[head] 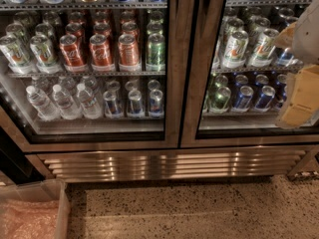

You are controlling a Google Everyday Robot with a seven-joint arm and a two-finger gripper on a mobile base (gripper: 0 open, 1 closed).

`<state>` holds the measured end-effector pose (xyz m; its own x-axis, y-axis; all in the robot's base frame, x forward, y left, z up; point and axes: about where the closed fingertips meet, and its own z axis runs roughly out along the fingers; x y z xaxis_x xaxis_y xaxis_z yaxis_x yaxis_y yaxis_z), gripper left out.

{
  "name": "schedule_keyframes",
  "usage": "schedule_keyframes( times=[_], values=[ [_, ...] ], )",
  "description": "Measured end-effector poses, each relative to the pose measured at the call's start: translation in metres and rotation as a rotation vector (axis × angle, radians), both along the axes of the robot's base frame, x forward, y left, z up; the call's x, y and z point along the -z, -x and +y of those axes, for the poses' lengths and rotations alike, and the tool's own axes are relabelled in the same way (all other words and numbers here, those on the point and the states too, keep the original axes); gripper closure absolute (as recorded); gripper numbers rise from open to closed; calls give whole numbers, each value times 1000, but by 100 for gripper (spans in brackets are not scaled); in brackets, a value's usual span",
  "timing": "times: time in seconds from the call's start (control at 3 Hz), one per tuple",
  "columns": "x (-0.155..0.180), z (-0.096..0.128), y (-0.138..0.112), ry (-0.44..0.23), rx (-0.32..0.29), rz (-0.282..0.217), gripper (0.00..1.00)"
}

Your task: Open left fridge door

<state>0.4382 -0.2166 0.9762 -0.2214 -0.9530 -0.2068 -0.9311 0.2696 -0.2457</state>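
Left fridge door: the left fridge door [173,73] fills the left and centre of the camera view, a tall glass pane in a brushed steel frame, lying flush with the cabinet and shut.
Behind its glass, middle shelf: red cola cans [101,50] in rows, pale green-white cans [30,51] to their left, one green can [155,51] at the right end.
Behind its glass, lower shelf: clear water bottles [65,102] on the left, small blue-and-silver cans [134,103] beside them on the right.
Door edge: its right steel upright meets the matching upright of the right fridge door [207,83], with a dark seam between the two.
Right fridge door: green-white cans [237,46] above, blue cans [254,97] below.
Gripper: the gripper [298,98] is at the far right edge of the view, a pale cream shape in front of the right door's glass, well apart from the left door and touching nothing of it.
Jaws: they are spread fully open.
Below the doors: a ribbed steel grille [169,164] runs along the base of the cabinet.
Floor: speckled stone floor [199,210].
Lower left corner: a clear plastic bin [62,210] with pinkish wrap inside.
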Motion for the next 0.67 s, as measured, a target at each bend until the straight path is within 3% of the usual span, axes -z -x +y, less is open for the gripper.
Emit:
schedule_keyframes(
  times=[0.67],
  values=[
    [-4, 10, -9, -22, -19, -18, 0]
  ],
)
